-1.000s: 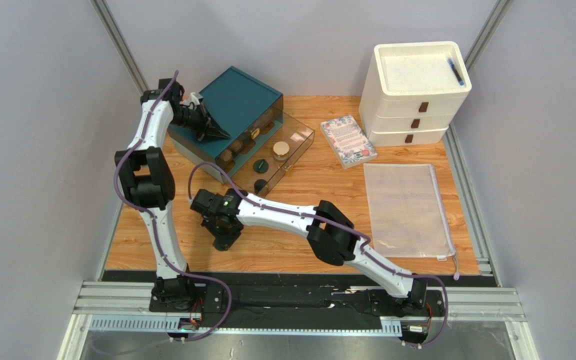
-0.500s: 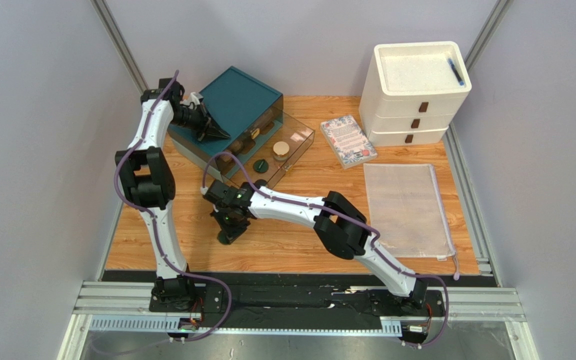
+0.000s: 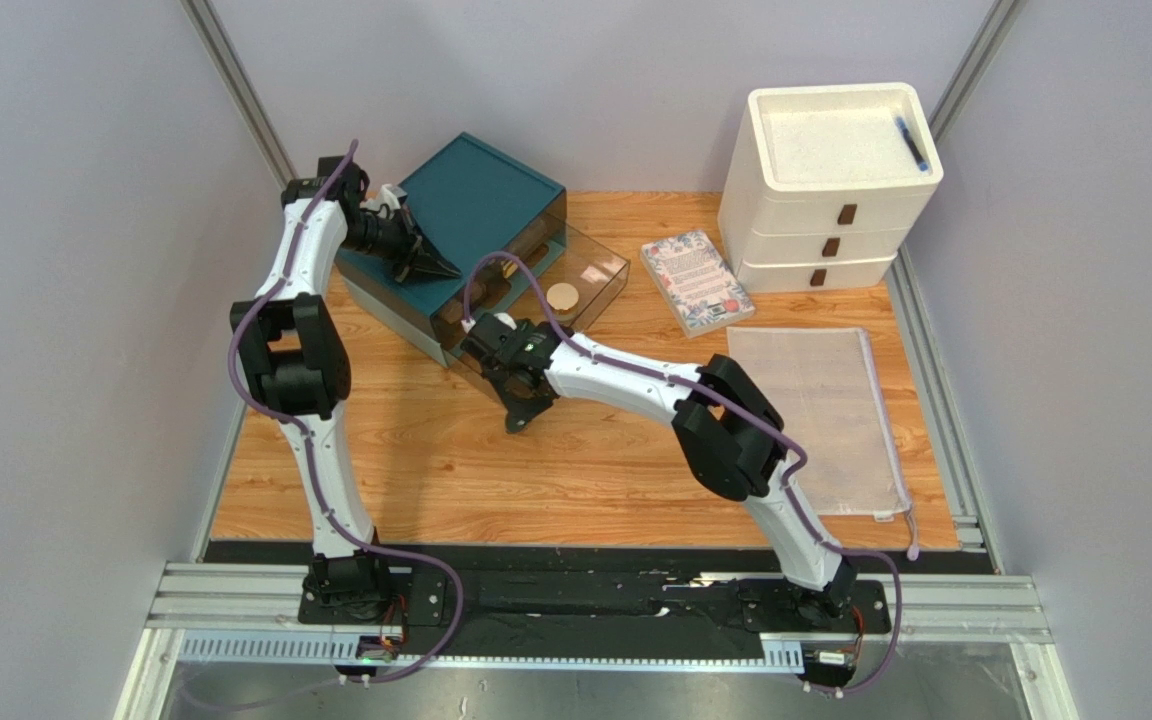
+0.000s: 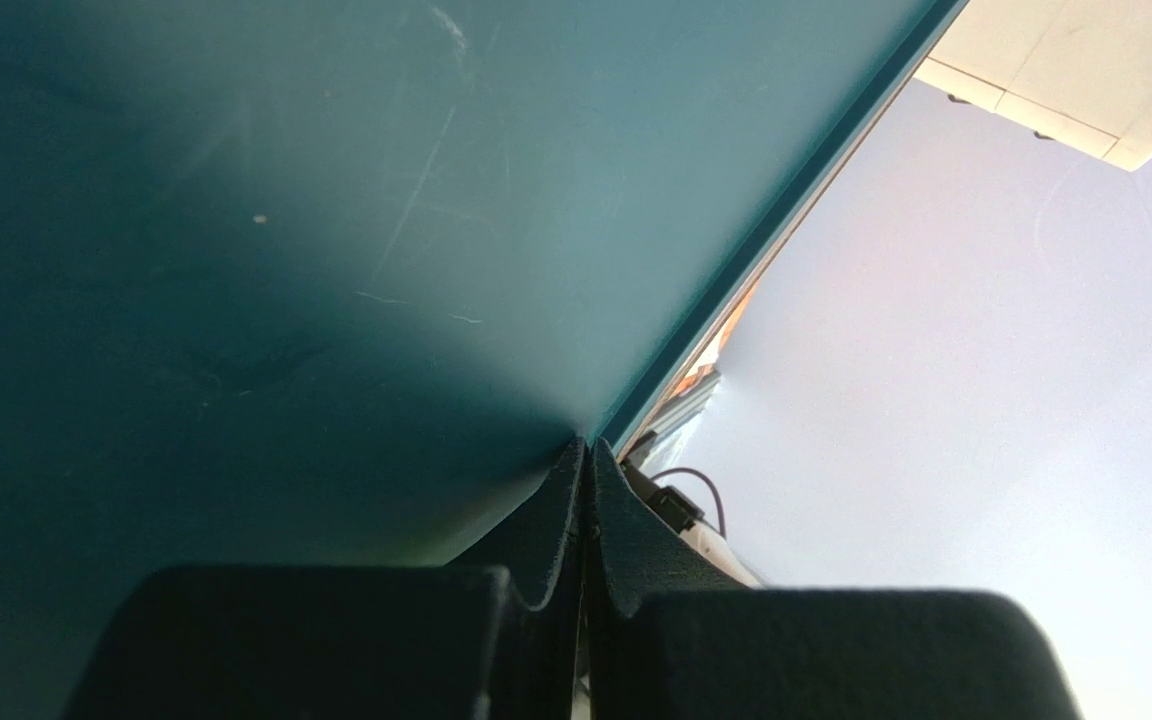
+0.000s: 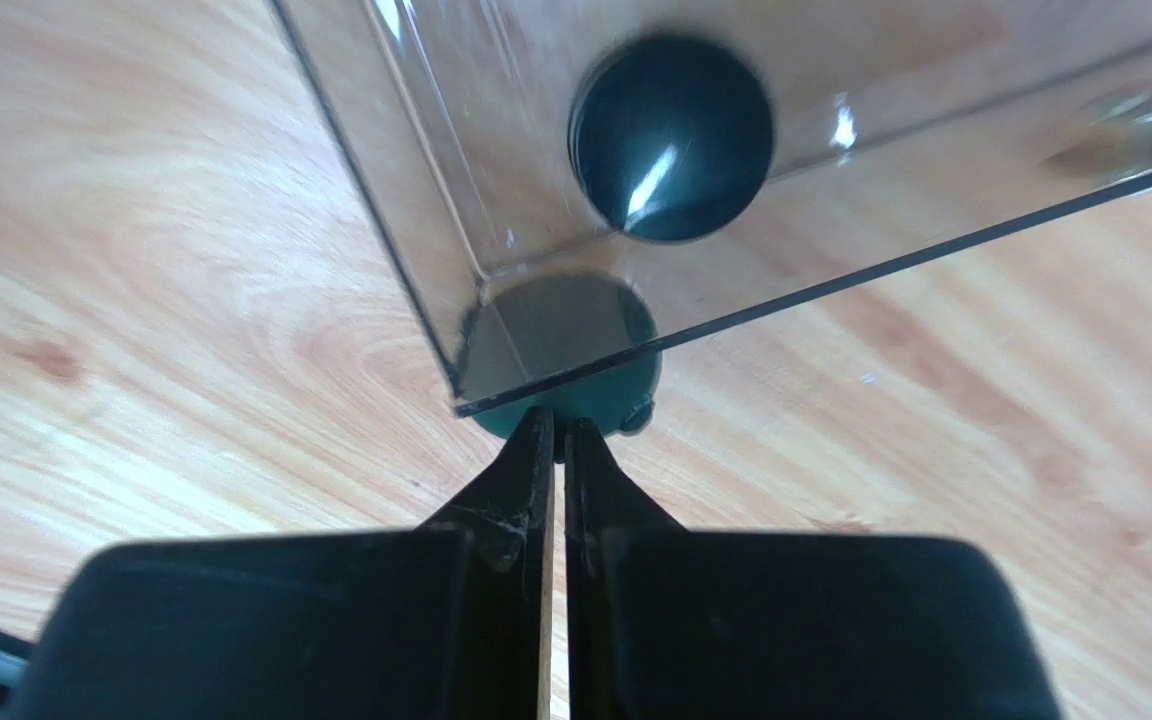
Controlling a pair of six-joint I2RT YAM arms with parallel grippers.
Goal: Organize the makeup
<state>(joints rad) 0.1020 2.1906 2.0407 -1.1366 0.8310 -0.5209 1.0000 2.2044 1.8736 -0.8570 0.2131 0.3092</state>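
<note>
A teal box [image 3: 480, 203] stands at the back left with a clear drawer [image 3: 600, 285] pulled out of it. In the right wrist view a round dark green compact [image 5: 672, 135] lies in the drawer [image 5: 387, 165], and a second one [image 5: 560, 338] is at my right fingertips, outside its near corner. A cream-lidded jar [image 3: 558, 296] shows in the drawer; my right arm hides the other makeup. My right gripper [image 3: 522, 419] [image 5: 557, 428] is shut on the second compact, its tips at the drawer's near corner. My left gripper [image 3: 429, 264] [image 4: 587, 450] is shut, its tips against the teal box top [image 4: 312, 225].
A patterned booklet [image 3: 695, 281] lies right of the drawer. A clear mesh pouch [image 3: 815, 420] lies flat at the right. A white three-drawer unit [image 3: 830, 180] stands at the back right with a dark pen [image 3: 913, 144] on top. Metal rails edge the table.
My right arm has swung from the middle of the table up and right to the drawer's near corner. The left arm has not moved.
</note>
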